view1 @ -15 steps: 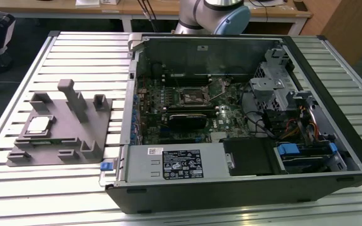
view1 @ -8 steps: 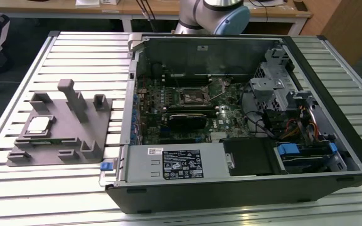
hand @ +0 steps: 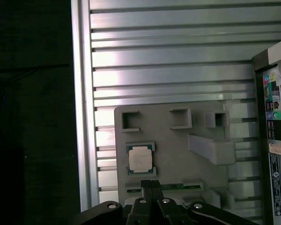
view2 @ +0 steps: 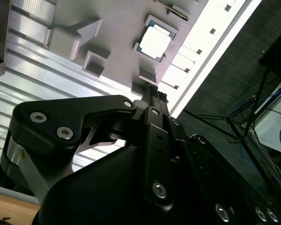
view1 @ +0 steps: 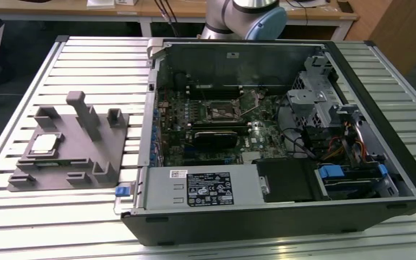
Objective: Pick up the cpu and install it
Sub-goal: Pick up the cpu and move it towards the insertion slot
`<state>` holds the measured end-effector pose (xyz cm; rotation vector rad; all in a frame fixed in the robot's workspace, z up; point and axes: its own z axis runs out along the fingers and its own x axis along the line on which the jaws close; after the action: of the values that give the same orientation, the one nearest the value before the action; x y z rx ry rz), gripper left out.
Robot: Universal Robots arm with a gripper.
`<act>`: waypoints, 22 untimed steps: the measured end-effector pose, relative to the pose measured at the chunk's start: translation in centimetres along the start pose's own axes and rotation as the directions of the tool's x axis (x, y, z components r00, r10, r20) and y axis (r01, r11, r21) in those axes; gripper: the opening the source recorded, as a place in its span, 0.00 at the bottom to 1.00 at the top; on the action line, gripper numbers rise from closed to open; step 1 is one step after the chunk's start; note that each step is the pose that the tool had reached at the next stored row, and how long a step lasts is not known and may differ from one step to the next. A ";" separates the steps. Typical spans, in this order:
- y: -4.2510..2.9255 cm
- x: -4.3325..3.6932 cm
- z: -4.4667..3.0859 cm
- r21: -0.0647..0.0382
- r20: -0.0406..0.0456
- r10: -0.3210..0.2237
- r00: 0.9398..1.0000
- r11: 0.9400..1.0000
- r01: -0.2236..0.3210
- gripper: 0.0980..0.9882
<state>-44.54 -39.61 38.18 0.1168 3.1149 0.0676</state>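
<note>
The cpu (view1: 44, 143) is a small pale silvery square lying flat in a recess of the grey fixture (view1: 71, 162), at the exterior view's left. Both wrist views look down on the cpu (view2: 154, 42) (hand: 140, 158) from above. My gripper (hand: 150, 183) (view2: 154, 90) hovers high over the fixture's edge, a short way from the chip and not touching it. Its fingers are shut together with nothing between them. The dark square socket (view1: 221, 111) sits on the motherboard inside the open computer case (view1: 403, 157).
The fixture (hand: 178, 150) has upright posts and blocks (view1: 85, 116) rising beside the cpu. A grey power supply with a white label (view1: 201, 187) fills the case's front. The slatted aluminium table (view1: 85, 54) ends close to the fixture's left side.
</note>
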 end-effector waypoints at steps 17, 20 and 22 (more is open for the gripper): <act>-0.30 0.02 1.23 -0.001 -0.001 0.000 1.000 1.000 0.000 0.01; -0.68 0.00 1.45 -0.004 -0.001 0.000 1.000 1.000 0.000 0.01; -0.84 -0.01 1.75 -0.006 -0.003 -0.001 1.000 1.000 0.001 0.01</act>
<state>-44.55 -40.37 36.40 0.1159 3.1170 0.0765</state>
